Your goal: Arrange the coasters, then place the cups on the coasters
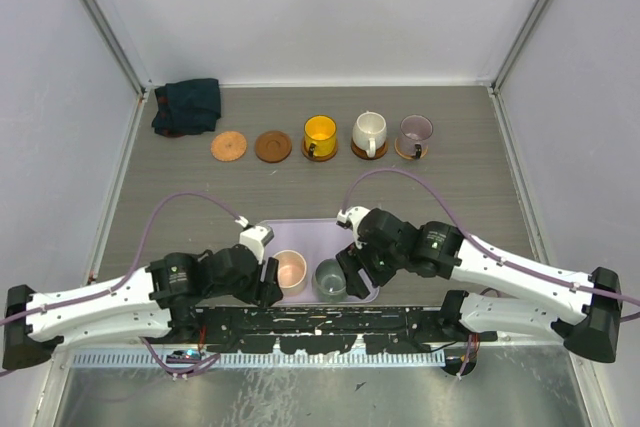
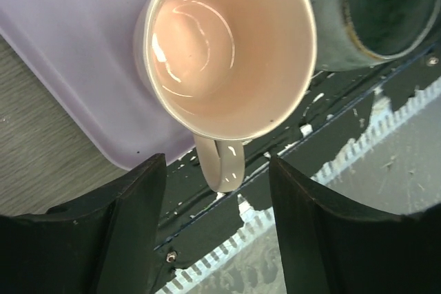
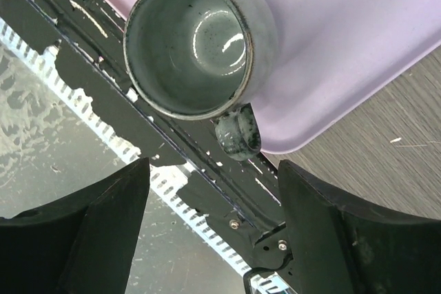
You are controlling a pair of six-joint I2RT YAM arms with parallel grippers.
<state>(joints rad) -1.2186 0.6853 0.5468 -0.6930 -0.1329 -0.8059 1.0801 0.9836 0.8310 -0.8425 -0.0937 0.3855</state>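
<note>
From above, pink cup [image 1: 291, 270] and grey-green cup [image 1: 330, 280] sit side by side on the near lilac tray [image 1: 310, 236]; left wrist: left claw [image 2: 215, 167] released, pink handle between its tips, untouched; right wrist: right claw [image 3: 212, 169] released, just short of the grey-green handle.

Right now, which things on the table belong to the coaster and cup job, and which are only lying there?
Belong: tan coaster, brown coaster, yellow cup, white cup, purple cup, pink cup, grey-green cup.
Lying about: dark cloth, lilac tray.
</note>
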